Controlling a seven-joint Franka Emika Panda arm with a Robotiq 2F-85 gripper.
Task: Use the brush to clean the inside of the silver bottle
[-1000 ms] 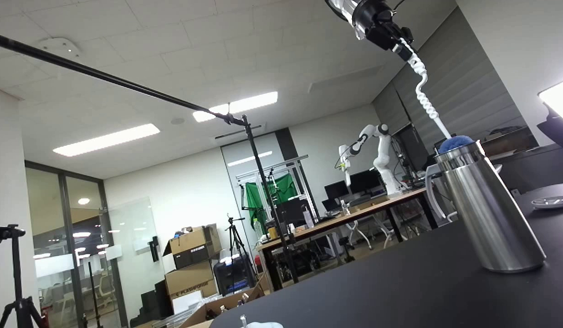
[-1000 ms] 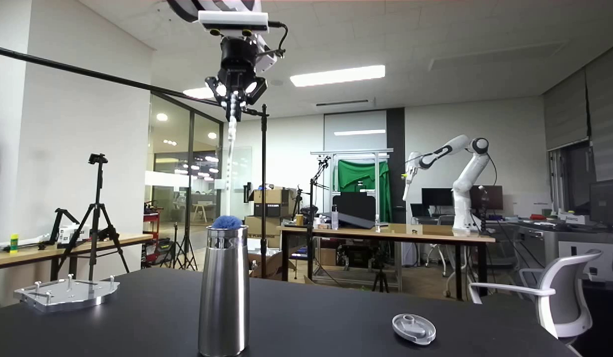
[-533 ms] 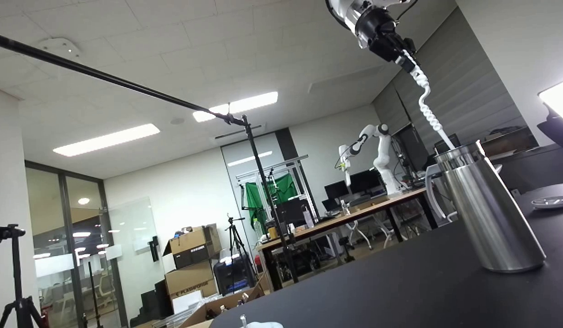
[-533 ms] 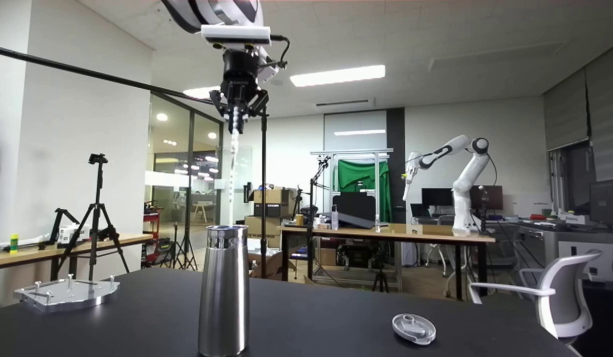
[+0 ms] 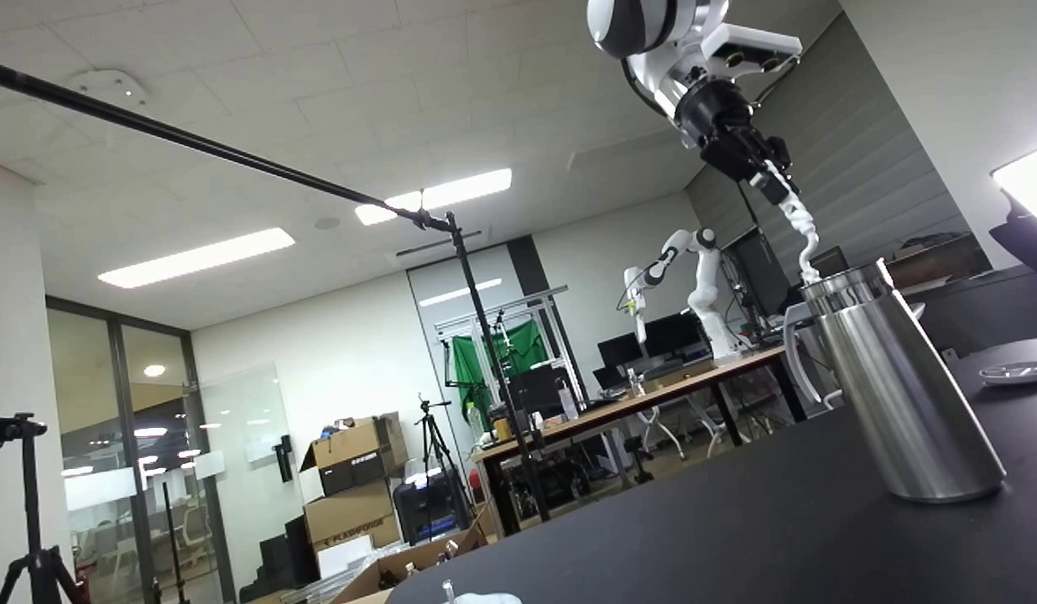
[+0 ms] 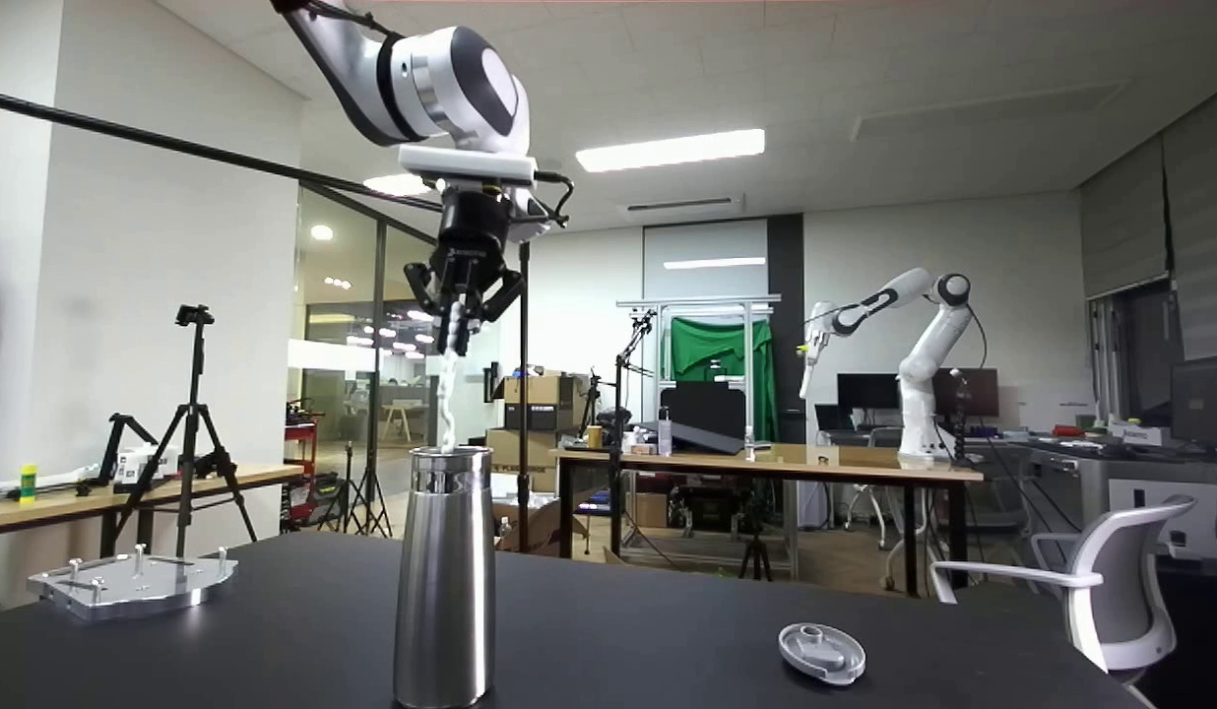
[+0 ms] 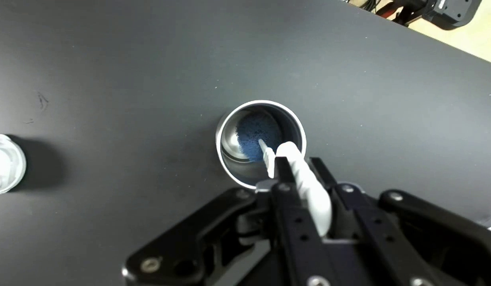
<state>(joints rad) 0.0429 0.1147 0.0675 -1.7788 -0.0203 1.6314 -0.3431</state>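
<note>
The silver bottle (image 6: 445, 591) stands upright and uncapped on the black table; it also shows in an exterior view (image 5: 909, 403). My gripper (image 6: 457, 343) is above its mouth, pointing down, shut on the twisted white handle of the brush (image 6: 447, 399). In an exterior view the handle (image 5: 799, 220) enters the mouth. In the wrist view my gripper (image 7: 300, 161) has the handle between its fingers, and the blue brush head (image 7: 255, 133) is down inside the bottle (image 7: 219, 139), covering much of the visible bottom. The exterior views hide the head behind the bottle wall.
A clear round lid (image 6: 822, 654) lies on the black table (image 6: 628, 640), apart from the bottle; it also shows in the wrist view (image 7: 5, 163). A clear plate with upright pegs (image 6: 136, 583) sits near a table edge. A white chair (image 6: 1111, 581) stands beyond the table.
My gripper has moved down with the brush. The blue head, at the bottle's mouth one second ago, has gone inside, and the handle has sunk deeper. The bottle and lid have not moved.
</note>
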